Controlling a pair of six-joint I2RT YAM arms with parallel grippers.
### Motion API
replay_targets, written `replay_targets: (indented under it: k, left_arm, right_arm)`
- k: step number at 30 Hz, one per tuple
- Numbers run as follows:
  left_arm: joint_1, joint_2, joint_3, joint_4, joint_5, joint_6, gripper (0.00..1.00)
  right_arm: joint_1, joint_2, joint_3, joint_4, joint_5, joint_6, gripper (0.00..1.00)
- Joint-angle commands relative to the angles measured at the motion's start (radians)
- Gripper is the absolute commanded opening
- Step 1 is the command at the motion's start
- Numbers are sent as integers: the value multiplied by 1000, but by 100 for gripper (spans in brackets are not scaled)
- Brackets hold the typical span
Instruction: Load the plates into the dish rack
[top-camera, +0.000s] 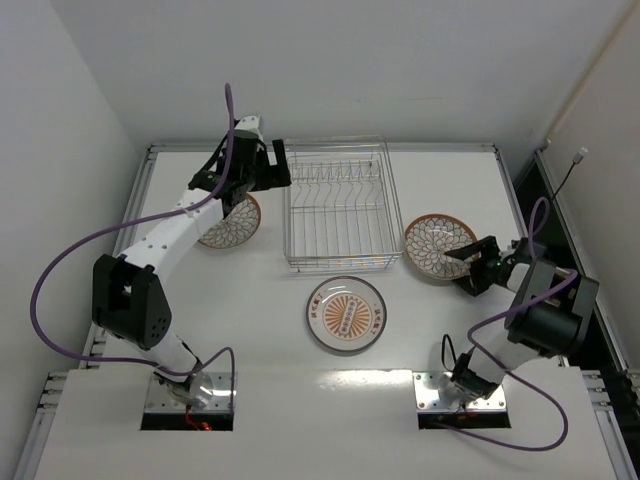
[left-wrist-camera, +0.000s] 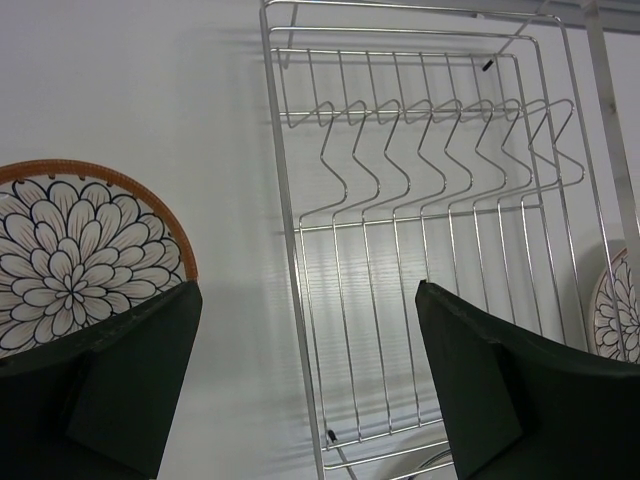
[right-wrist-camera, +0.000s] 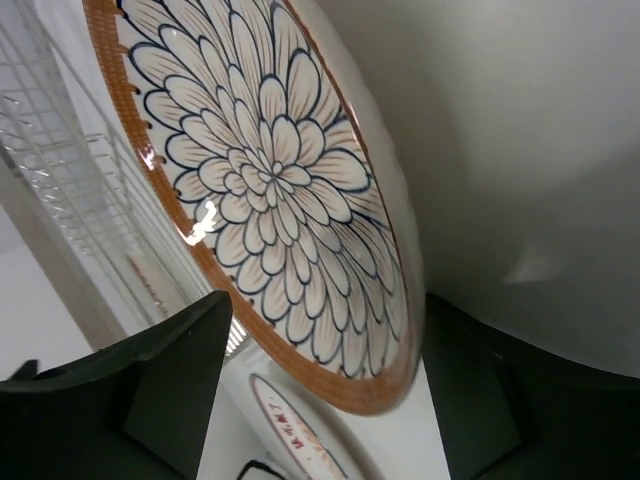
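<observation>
The silver wire dish rack stands empty at the table's middle back. One brown-rimmed petal plate lies left of it, partly under my left arm. A second lies right of it. The white-rimmed sunburst plate lies in front of the rack. My left gripper is open and empty above the rack's left rim, with the left plate beside it. My right gripper is open, its jaws straddling the near rim of the right plate with gaps on both sides.
White walls enclose the table on the left, back and right. The table's metal edge rail runs just behind the rack. The white-rimmed plate and the rack show behind the right plate in the right wrist view.
</observation>
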Motion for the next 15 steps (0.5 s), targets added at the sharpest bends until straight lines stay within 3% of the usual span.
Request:
replay_targets:
  k: [1, 6, 7, 10, 15]
  left_arm:
    - [9, -8, 47, 7, 21, 8, 87]
    - [9, -8, 47, 7, 12, 17, 87]
    - [9, -17, 47, 7, 1, 17, 87]
    - [9, -17, 47, 7, -10, 17, 87]
    - [9, -17, 47, 7, -19, 17, 87]
  right_arm:
    - [18, 65, 21, 171, -52, 81, 70]
    - [18, 131, -54, 337, -107, 167, 36]
    - [8, 131, -64, 363, -116, 182, 24]
    - [8, 76, -75, 331, -95, 182, 0]
    - [-10, -152, -84, 211, 9, 136, 0]
